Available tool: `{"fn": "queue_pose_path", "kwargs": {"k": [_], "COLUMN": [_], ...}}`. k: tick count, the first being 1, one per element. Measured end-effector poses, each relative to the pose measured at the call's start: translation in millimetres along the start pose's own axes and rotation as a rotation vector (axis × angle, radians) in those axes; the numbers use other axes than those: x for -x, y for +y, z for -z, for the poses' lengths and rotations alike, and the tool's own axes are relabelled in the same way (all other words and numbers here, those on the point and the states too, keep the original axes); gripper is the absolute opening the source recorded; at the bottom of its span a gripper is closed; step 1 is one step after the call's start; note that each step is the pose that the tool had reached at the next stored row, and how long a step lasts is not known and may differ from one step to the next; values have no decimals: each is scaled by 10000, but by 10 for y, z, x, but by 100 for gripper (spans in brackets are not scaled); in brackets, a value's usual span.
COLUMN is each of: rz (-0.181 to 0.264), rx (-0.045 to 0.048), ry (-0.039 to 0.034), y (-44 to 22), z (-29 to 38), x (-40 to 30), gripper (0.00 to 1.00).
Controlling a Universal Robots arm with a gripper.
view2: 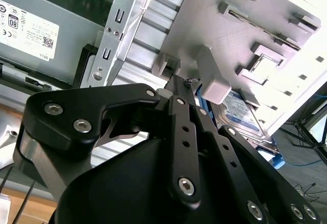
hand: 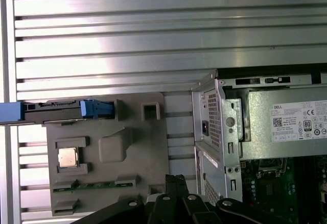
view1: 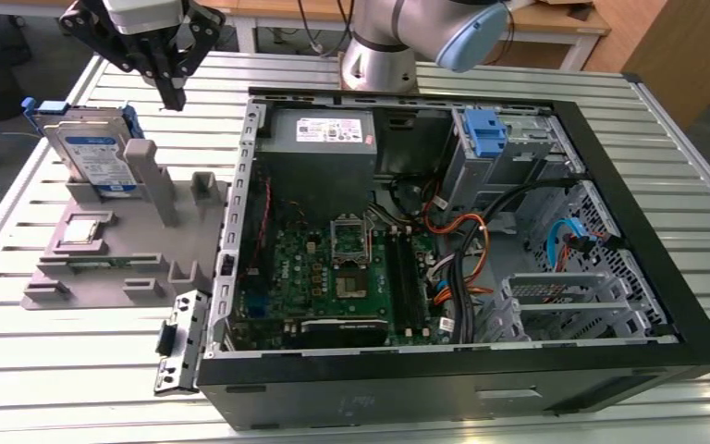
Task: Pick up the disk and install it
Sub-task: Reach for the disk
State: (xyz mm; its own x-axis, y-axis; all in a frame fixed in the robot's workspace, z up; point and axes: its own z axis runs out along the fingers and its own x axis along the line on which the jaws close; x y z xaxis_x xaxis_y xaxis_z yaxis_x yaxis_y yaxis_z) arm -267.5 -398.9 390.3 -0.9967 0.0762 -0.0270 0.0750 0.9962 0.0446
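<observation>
At the exterior view's left, on the ribbed aluminium table (view1: 59, 370): the disk (view1: 93, 153), a flat rectangular silver hard drive with a white-and-blue label and blue plastic rails. Standing on one edge in a slot at the far end of a grey plastic holder (view1: 145, 242). Not picked up yet, and touched by nothing except that holder.

Just to the right of it and higher: the black end effector (view1: 173, 100), closed on nothing, with fingertips (hand: 172, 180) pressed together and pointing down. Judged from this, the step in hand is the approach to the disk.

To do it well:
- Open the fingers wider than the thin side of the drive before going down.
- Centre above the upper edge, seen from above in the first wrist view as a dark strip with a blue rail.
- Close on the two flat faces, not on the label corner alone.
- Stay clear of the grey upright post just beside the label face (view2: 244, 116).
- Pull straight out of the slot, without twisting.

Further right, well apart: the open black computer case (view1: 454, 365), with a grey power-supply box (view1: 318, 157) and a bare blue plastic bracket (view1: 483, 134) inside.
</observation>
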Motion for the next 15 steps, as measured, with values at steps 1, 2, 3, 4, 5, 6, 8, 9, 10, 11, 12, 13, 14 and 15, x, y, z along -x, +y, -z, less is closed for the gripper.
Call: {"fn": "queue_pose_path", "kwargs": {"k": [1, 2, 3, 4, 5, 6, 8, 9, 10, 11, 12, 13, 14, 15], "rz": [0, 0, 0, -1, -2, -2, 0, -1, 0, 0, 0, 0, 0, 0], "rx": [0, 0, 0, -1, -1, -1, 0, -1, 0, 0, -1, 0, 0, 0], "ry": [0, 0, 0, 0, 0, 0, 0, 0, 0, 0, 0, -2, -3, -5], "y": [0, 0, 0, 0, -1, -1, -2, -2, -3, -4, -5, -7, -8, -9], "z": [0, 0, 0, 0, 0, 0, 0, 0, 0, -1, 0, -1, -1, -1], "x": [0, 0, 0, -3, -7, -12, -21, -29, -41, -52, -66, -85, -107, -124], "gripper": [10, 10, 10, 10, 10, 10, 10, 10, 10, 10, 10, 10, 10, 10]}}
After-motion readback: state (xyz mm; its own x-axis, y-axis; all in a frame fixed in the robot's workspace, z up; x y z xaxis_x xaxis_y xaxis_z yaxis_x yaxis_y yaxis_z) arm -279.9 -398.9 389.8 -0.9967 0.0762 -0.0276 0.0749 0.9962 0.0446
